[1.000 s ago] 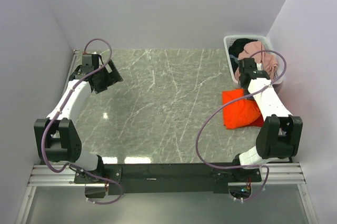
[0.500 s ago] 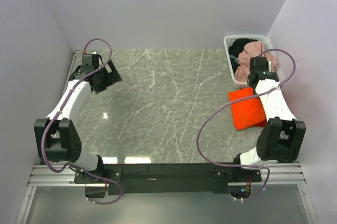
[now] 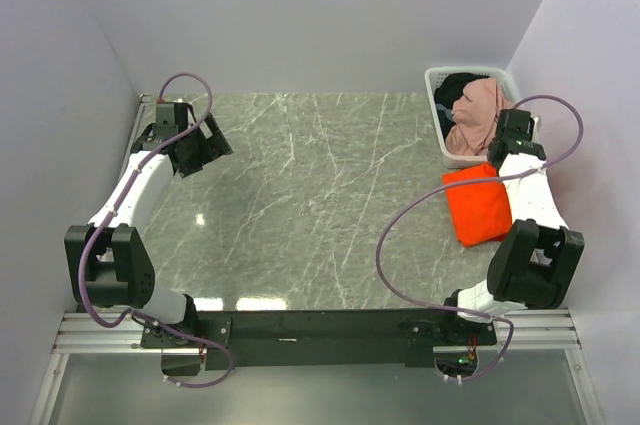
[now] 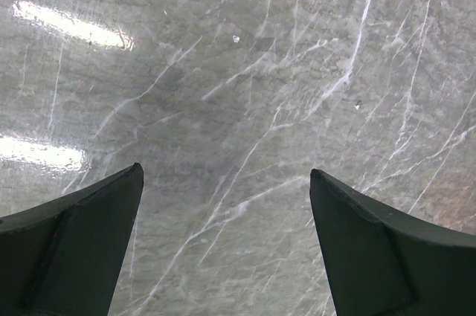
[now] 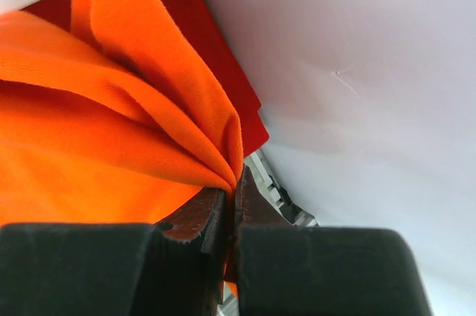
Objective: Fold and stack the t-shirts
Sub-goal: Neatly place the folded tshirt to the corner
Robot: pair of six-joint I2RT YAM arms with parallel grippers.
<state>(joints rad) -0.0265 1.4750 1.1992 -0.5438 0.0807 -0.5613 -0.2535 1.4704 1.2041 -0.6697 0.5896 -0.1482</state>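
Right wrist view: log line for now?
right gripper: shut on orange t-shirt | left gripper: open, empty | red t-shirt: touching orange

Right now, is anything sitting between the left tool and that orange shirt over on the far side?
Nothing visible does. Only the marble table top lies between the open left tool and the orange t-shirt, which sits at the right edge with a fold pinched in the shut right tool.

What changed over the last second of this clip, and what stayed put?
The right gripper, shut on a bunched edge of the orange t-shirt, swung to the right toward the side wall. It dragged the shirt with it, away from the table's middle and closer to that wall. The left gripper stayed open over the far left of the table, and the laundry basket did not move.
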